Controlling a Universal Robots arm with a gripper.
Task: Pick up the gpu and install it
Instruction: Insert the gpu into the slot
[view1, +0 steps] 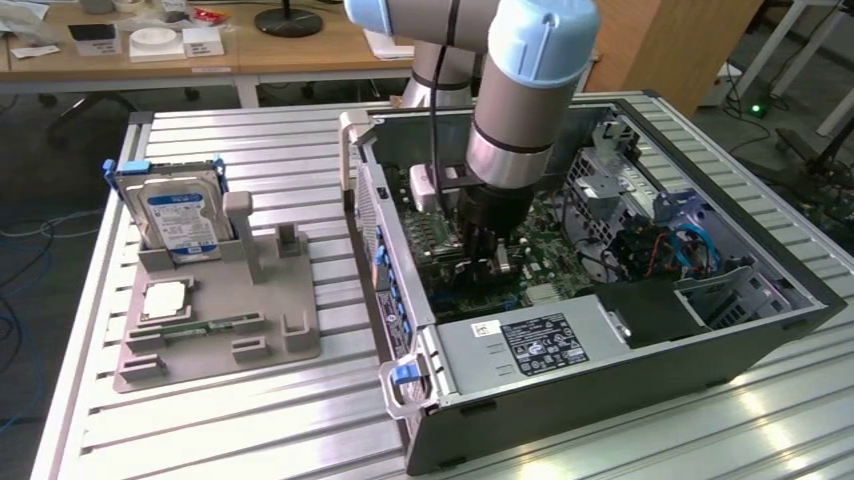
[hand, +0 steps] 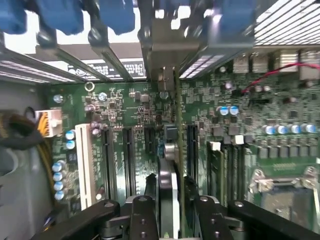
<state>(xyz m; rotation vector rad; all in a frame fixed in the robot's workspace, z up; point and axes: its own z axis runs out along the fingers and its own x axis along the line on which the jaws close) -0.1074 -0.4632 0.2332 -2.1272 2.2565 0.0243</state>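
Note:
The gpu (hand: 170, 150) stands edge-on over the green motherboard (hand: 125, 100), its long edge running along the black expansion slots (hand: 127, 150) toward the case's rear bracket openings (hand: 165, 55). My gripper (hand: 170, 187) straddles the card's near end. In the exterior view my gripper (view1: 483, 250) reaches straight down into the open computer case (view1: 587, 380), low over the motherboard (view1: 534, 250). Whether the card's lower edge sits in a slot is hidden.
A white slot (hand: 85, 160) and capacitors lie beside the card. The power supply (view1: 534, 345) and cables (view1: 654, 250) crowd the case. Outside it, a grey holder (view1: 267, 330) carries a hard drive (view1: 180, 215) and a CPU chip (view1: 163, 298).

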